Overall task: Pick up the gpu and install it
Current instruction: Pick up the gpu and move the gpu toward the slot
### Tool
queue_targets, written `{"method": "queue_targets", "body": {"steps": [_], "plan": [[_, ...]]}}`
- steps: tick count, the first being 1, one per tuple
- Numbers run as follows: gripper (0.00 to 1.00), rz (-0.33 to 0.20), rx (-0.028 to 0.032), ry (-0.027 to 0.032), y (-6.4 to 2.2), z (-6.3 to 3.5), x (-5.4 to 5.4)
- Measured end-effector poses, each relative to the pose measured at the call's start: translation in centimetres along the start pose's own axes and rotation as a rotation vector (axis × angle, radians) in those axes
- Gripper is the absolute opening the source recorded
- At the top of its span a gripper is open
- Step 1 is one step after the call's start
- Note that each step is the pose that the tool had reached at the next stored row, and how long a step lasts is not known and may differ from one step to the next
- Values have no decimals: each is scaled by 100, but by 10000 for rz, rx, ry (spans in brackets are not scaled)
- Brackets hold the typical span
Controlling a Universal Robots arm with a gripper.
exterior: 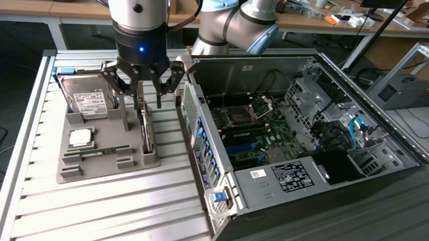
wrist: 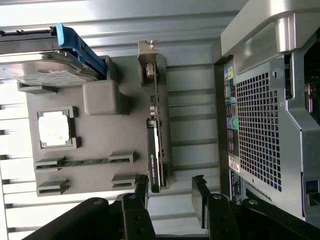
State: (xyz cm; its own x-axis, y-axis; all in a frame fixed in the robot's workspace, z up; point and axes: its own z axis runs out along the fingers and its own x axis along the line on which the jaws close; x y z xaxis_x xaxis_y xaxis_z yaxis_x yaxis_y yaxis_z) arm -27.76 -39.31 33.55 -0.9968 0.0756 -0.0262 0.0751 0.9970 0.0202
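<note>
The gpu (exterior: 146,129) stands on its edge in a slot along the side of the grey holder tray (exterior: 100,169) nearest the computer. In the wrist view the gpu (wrist: 156,145) is a thin dark card with a metal bracket at its far end. My gripper (exterior: 146,98) hangs just above the card, open, with one finger on each side of its line and nothing between them. In the wrist view the gripper (wrist: 171,192) has black fingertips (wrist: 141,186) spread wide near the card's end, not touching it.
The tray (wrist: 95,135) also holds a silver hard drive (exterior: 90,100), a CPU (exterior: 82,136) and a green RAM stick (exterior: 107,150). The open computer case (exterior: 302,130) lies close beside the tray, motherboard (exterior: 248,130) exposed. Everything rests on a slatted metal table (exterior: 100,211).
</note>
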Motion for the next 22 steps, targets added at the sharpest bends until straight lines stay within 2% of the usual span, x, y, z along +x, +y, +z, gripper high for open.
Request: {"method": "queue_targets", "body": {"steps": [11,22], "plan": [[48,-1,41,-3,4,28,1],[48,-2,44,-4,4,50,2]]}}
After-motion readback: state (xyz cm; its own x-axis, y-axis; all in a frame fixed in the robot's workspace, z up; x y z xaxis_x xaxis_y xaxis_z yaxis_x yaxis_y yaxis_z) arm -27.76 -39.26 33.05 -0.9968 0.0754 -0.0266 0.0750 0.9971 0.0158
